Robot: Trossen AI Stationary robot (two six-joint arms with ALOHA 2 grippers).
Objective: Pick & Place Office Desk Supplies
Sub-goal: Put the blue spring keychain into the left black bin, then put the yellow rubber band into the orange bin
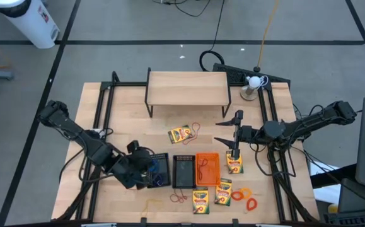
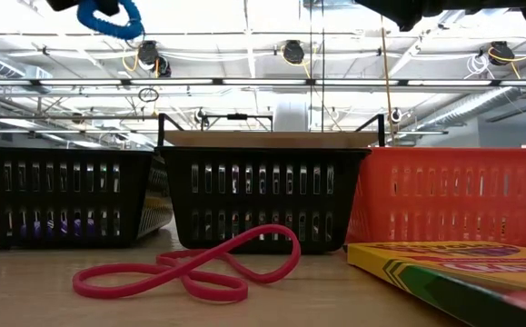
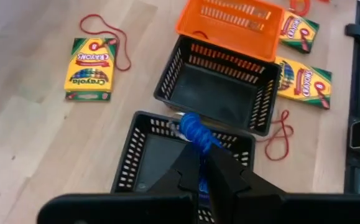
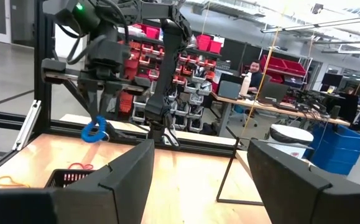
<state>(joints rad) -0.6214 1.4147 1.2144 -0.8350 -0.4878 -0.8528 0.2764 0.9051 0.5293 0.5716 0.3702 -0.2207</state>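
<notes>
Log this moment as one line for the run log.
left claw: shut on blue rubber band | over left black tray | right claw: open, empty, waiting

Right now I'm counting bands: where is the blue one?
The blue band is pinched in the left pincer, just above the leftmost black tray.

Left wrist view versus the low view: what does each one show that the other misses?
Only the left wrist view shows the left claw pinching the blue rubber band above a black tray's opening, plus a crayon box lying apart with a red band beside it. Only the low view shows the wooden shelf and the ceiling behind. Both show the two black trays, the orange tray, and the looped red rubber band.
</notes>
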